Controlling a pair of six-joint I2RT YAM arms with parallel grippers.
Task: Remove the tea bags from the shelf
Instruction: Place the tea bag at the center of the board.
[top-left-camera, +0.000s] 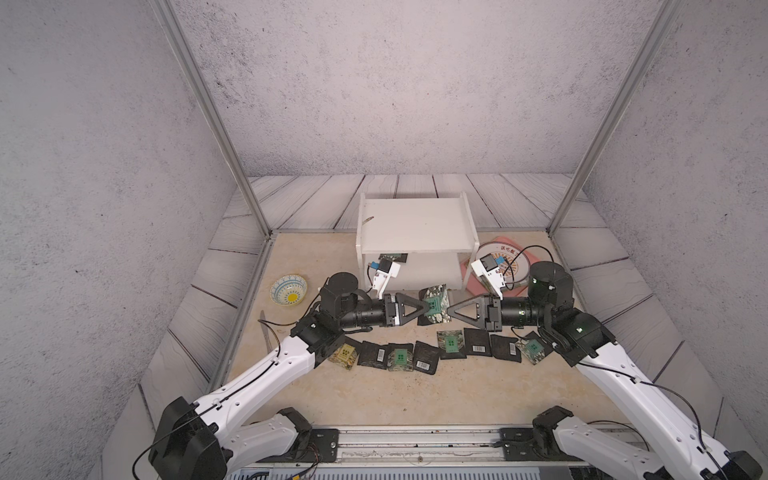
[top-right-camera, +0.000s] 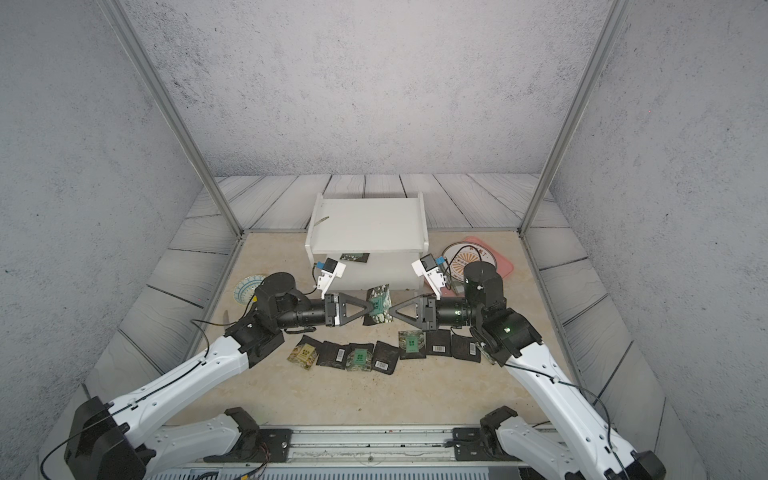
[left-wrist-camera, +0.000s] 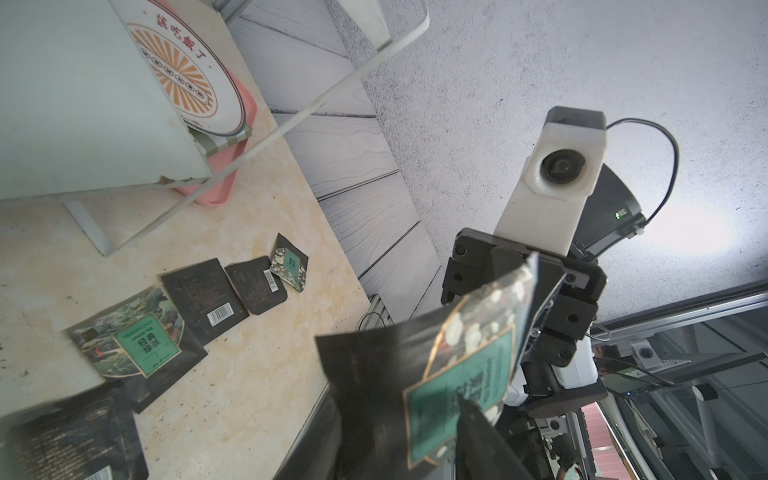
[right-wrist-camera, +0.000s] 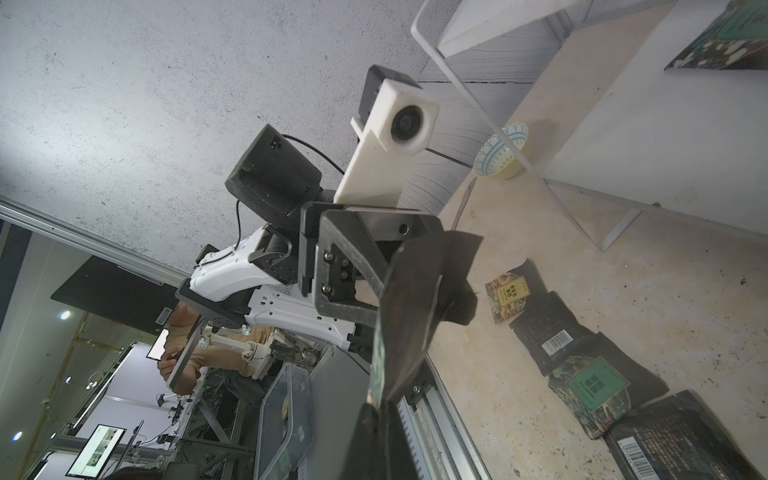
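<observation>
A green-labelled tea bag (top-left-camera: 435, 308) (top-right-camera: 379, 307) hangs above the table in front of the white shelf (top-left-camera: 413, 224) (top-right-camera: 365, 224), between my two facing grippers. My right gripper (top-left-camera: 450, 311) (right-wrist-camera: 376, 405) is shut on its edge. My left gripper (top-left-camera: 428, 311) reaches onto it from the other side. One finger (left-wrist-camera: 478, 436) lies over the label, the other is hidden behind the sachet, so the grip does not show. Another tea bag (top-left-camera: 392, 256) (right-wrist-camera: 723, 37) lies on the shelf's lower tier. Several tea bags (top-left-camera: 415, 353) lie in a row on the table below the grippers.
A patterned bowl (top-left-camera: 289, 289) sits at the table's left. A pink tray (top-right-camera: 498, 259) with a round plate (top-left-camera: 505, 266) lies right of the shelf, behind my right arm. A thin grey utensil (top-left-camera: 264, 332) lies by the left edge. Metal frame posts stand at the back corners.
</observation>
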